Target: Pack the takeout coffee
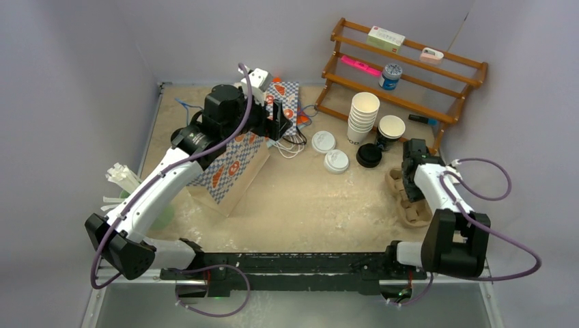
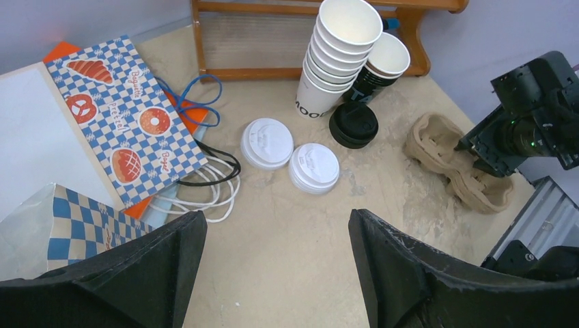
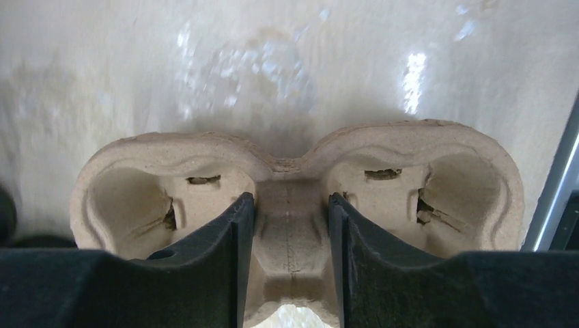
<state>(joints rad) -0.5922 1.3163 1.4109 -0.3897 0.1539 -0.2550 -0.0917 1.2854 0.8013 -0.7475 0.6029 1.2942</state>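
Top external: black lid [image 1: 369,156] left of right pincer [image 1: 409,183] (gripping carrier [image 1: 414,212])

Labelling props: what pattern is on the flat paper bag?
The flat bag has blue-and-white checks with pastries; clearest in left wrist view.

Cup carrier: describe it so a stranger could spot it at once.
Find the wooden rack at the table's far right. Just nearer, under the right gripper, lies the cup carrier: brown moulded pulp with empty wells, unlike the round lids.
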